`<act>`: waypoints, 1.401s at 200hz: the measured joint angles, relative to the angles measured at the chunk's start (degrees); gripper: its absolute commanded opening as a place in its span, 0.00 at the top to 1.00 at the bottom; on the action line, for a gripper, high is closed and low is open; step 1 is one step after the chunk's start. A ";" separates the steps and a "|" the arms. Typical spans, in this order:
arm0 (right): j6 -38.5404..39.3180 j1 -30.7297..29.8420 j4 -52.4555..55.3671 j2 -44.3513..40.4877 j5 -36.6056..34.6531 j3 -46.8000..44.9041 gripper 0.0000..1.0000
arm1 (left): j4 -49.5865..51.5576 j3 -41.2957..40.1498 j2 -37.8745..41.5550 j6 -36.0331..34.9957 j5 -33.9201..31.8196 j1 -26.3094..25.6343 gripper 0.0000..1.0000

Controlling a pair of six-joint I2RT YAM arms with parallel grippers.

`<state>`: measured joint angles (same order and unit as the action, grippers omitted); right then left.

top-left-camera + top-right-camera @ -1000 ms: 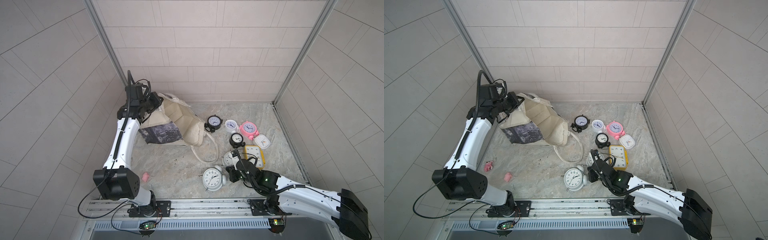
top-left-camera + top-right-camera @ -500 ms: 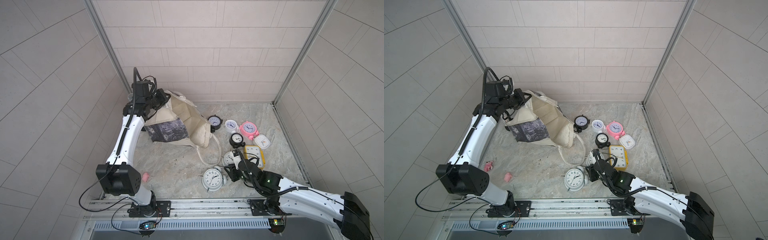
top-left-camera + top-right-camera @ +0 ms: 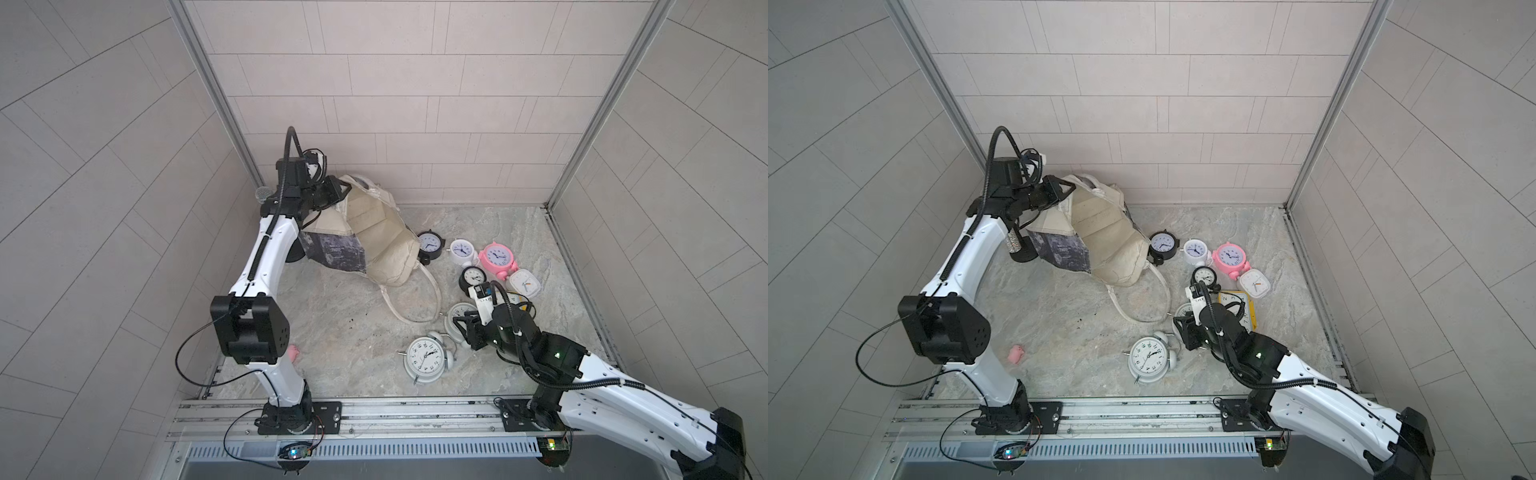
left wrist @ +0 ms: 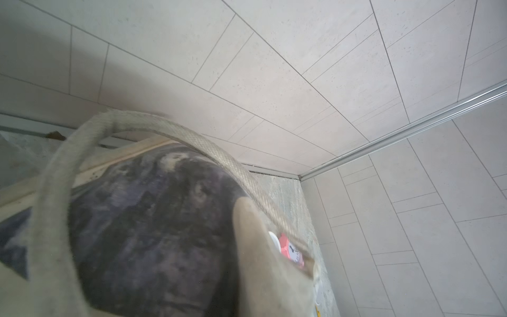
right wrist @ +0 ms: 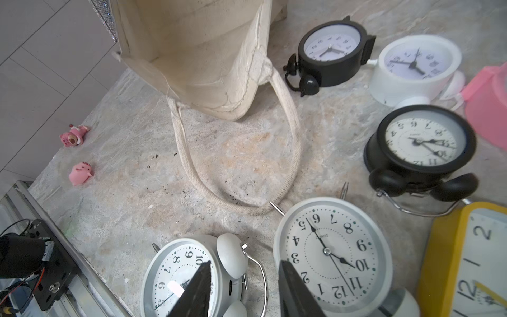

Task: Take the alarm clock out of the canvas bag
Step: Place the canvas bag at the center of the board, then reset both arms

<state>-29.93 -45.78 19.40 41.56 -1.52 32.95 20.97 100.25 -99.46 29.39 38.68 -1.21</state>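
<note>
Left gripper (image 3: 338,193), jaws unreadable, is propping the canvas bag (image 3: 374,232) base-up at the back-left corner of the counter (image 3: 332,324), probably to tip it; right gripper (image 5: 245,262) is hovering part-open, empty, just above the twin-bell alarm clock (image 3: 424,358) lying outside, near the front edge.

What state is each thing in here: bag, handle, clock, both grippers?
canvas bag, closed end raised, open mouth tilted down onto the table
bag handle, slack loop lying on the table
white twin-bell clock, outside the bag, lying face up
left gripper, at the bag's raised end, jaws hidden
right gripper, open and empty, near that clock
</note>
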 measured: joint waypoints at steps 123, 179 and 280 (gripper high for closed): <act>10.58 35.60 1.51 14.75 -6.19 16.85 0.09 | -12.00 -44.61 47.04 -14.75 -39.17 3.74 0.12; 11.61 44.72 -13.33 18.86 -12.15 7.58 0.00 | -28.11 -70.44 49.55 -13.35 -52.65 5.31 0.13; 23.19 44.59 -53.24 33.70 -12.20 -10.91 0.00 | -60.17 -85.92 33.90 -15.91 -55.82 5.29 0.12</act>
<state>-6.74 -1.19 -33.85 75.26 -13.72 22.04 -39.20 14.33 -65.56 13.47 -17.15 4.08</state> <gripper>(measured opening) 0.997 0.872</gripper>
